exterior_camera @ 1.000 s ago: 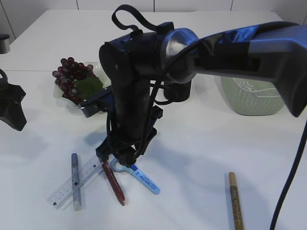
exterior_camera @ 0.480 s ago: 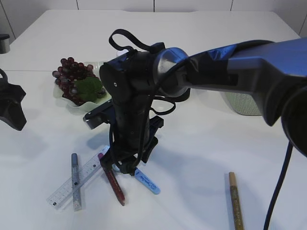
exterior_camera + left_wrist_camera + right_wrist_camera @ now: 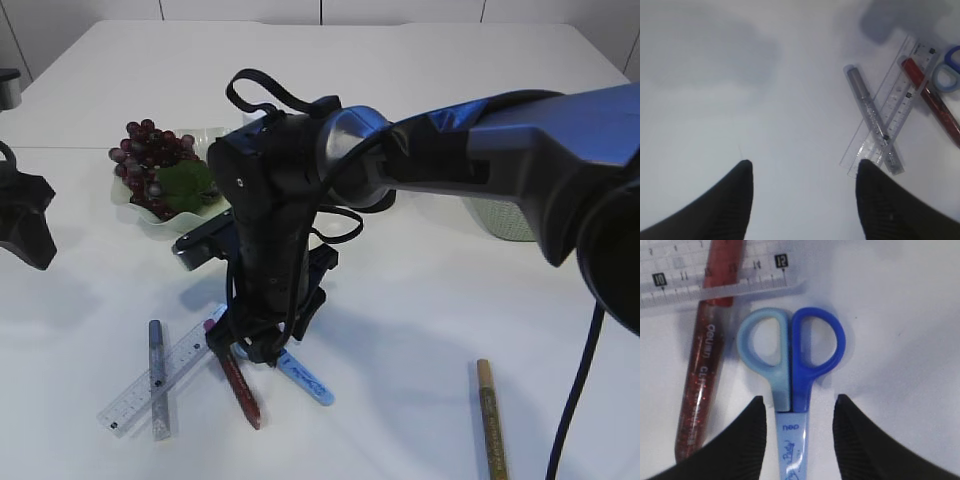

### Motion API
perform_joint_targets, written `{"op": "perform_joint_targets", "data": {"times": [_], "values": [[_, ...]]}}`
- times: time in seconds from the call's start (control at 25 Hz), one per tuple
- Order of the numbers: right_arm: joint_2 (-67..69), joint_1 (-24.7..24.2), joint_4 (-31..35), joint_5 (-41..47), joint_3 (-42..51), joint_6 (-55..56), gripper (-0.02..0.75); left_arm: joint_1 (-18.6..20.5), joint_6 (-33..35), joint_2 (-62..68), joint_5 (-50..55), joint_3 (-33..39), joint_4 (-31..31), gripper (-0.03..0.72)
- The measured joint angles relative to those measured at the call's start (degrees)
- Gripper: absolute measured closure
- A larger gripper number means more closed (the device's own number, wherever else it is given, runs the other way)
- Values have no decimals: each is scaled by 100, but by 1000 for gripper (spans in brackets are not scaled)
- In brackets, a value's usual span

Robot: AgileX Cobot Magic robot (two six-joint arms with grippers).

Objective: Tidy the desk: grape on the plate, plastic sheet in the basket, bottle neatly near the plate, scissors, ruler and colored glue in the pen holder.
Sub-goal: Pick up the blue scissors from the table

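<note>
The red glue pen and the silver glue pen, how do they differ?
The red glue pen is filled with red glitter; the silver glue pen is grey and sparkly. The silver one lies crosswise under the ruler, while the red one's tip tucks under the ruler's end beside the scissors. Both are slim tubes lying flat.

Right claw point(image 3: 252, 348) over scissors point(image 3: 303, 377) (beside ruler point(image 3: 160, 382))

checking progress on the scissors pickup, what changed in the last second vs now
The right arm sank lower over the table, bringing the right gripper down so its open fingers straddle the scissors, just below the handles. Nothing is gripped yet. The scissors, ruler, red glue, silver glue, gold glue and grapes stayed put, and so did the left gripper.
</note>
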Motion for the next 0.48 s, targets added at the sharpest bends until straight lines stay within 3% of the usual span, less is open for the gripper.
{"op": "perform_joint_targets", "data": {"times": [0.48], "values": [[91, 0, 0, -55, -21, 13, 384, 0, 0, 0, -35, 0, 0, 221]]}}
